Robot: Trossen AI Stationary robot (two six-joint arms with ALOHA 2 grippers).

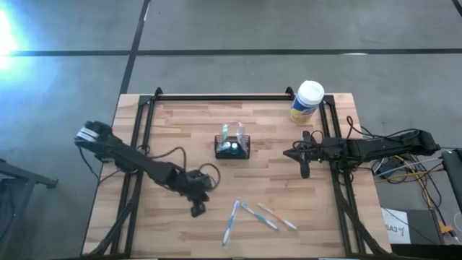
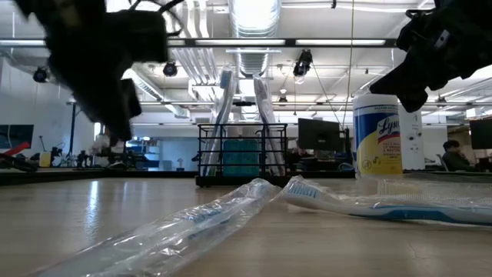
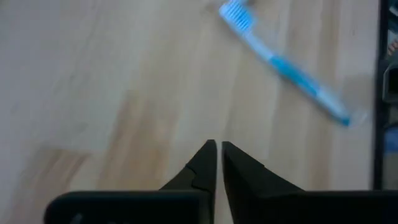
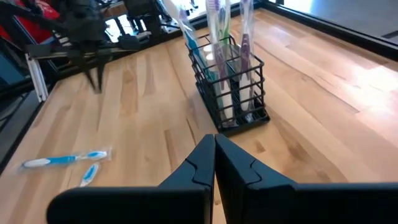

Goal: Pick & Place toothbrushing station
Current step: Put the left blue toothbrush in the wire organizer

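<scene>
The toothbrushing station [image 1: 232, 147], a small black wire-mesh caddy, stands on its base at the table's middle with a few toothbrushes upright in it [image 4: 233, 81]. Three loose toothbrushes [image 1: 258, 215] lie flat near the front edge; one shows blue in the left wrist view [image 3: 286, 65]. My left gripper [image 1: 197, 209] hovers over bare wood left of those brushes, fingertips [image 3: 219, 149] only a thin slit apart with nothing between them. My right gripper [image 1: 289, 153] is shut and empty, hanging right of the caddy and pointing at it [image 4: 214, 140].
A yellow canister with a white lid [image 1: 306, 101] stands at the far right corner. A black frame rail [image 1: 224, 96] runs along the far edge and down both sides. Bare wood lies left of the caddy and between caddy and loose brushes.
</scene>
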